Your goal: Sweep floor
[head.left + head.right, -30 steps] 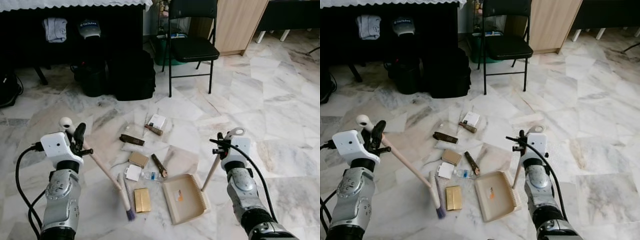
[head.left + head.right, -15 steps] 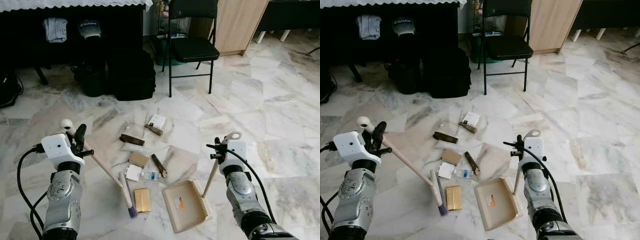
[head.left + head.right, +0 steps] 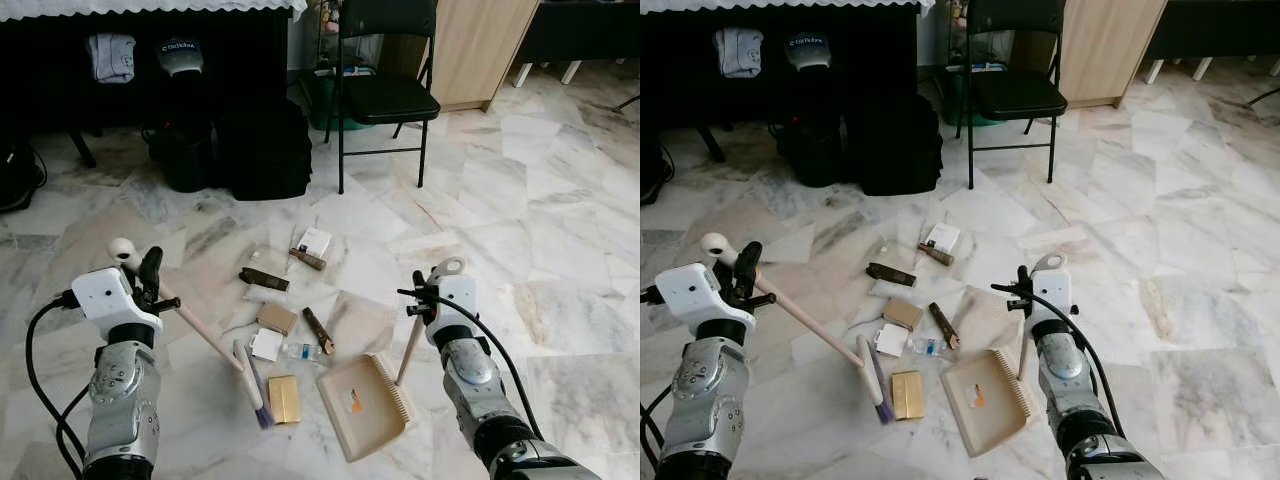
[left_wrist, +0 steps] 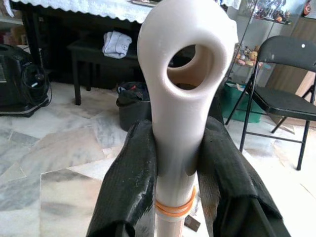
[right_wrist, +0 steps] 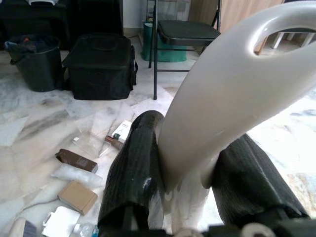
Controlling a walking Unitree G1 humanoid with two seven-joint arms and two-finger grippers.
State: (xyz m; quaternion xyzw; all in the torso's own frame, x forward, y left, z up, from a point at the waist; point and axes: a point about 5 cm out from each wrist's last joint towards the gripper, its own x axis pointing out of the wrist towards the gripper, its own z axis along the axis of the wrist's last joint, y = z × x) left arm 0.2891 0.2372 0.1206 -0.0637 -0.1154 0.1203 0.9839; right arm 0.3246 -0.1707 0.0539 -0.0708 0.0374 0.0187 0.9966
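Marble floor [image 3: 560,200], empty dustpan [image 3: 362,405]

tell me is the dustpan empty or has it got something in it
Empty: the small orange patch is a sticker on the dustpan tray.

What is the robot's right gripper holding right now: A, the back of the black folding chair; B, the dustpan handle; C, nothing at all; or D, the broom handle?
B: the right gripper is closed on the pale handle that runs down to the beige dustpan on the floor, while the left gripper holds the broom.
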